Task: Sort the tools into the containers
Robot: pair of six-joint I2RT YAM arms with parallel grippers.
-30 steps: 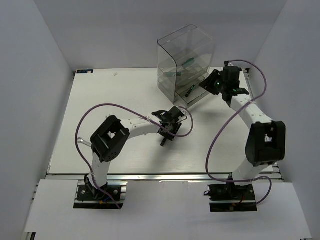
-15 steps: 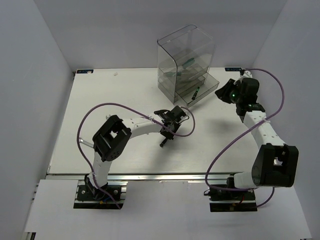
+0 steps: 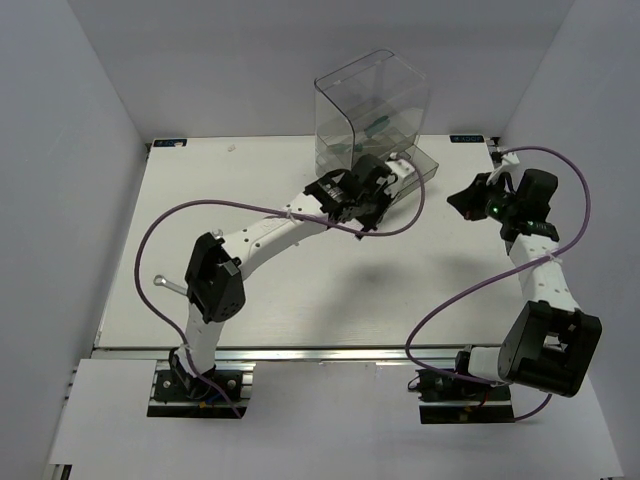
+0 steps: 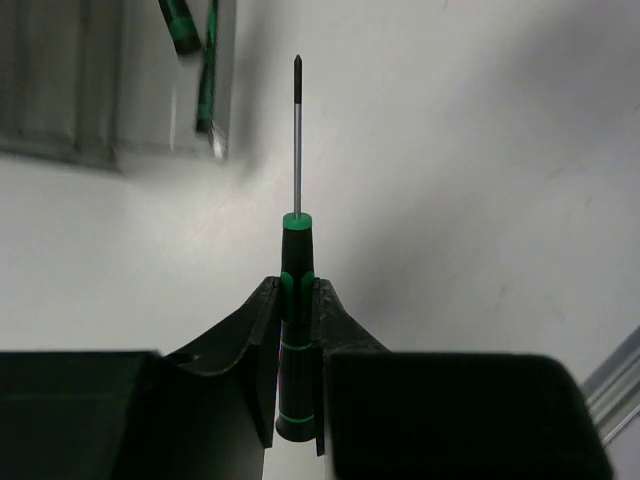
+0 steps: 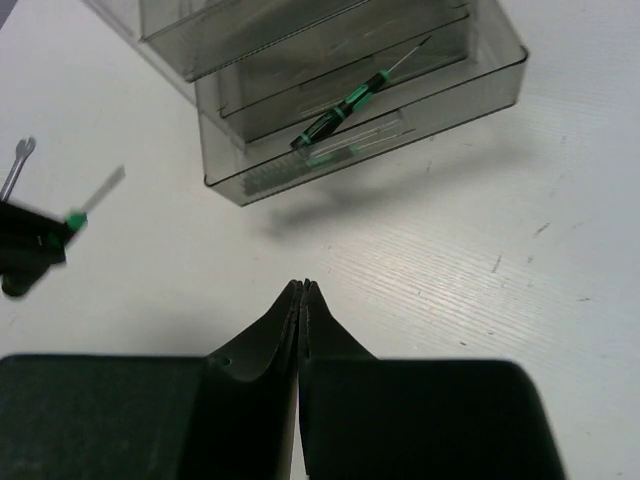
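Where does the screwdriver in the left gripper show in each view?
Top external: lost against the left gripper, just in front of the drawer unit.
Left wrist: centre, the screwdriver clamped by its handle, shaft pointing up.
Right wrist: blurred, at the left edge.
Shared landmark: the drawer unit.

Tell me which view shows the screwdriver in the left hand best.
Left wrist: the screwdriver is clamped by its handle in the left hand, with shaft and tip sharp. Right wrist catches it only as a blur at the left edge. In top external I cannot make it out at the hand.
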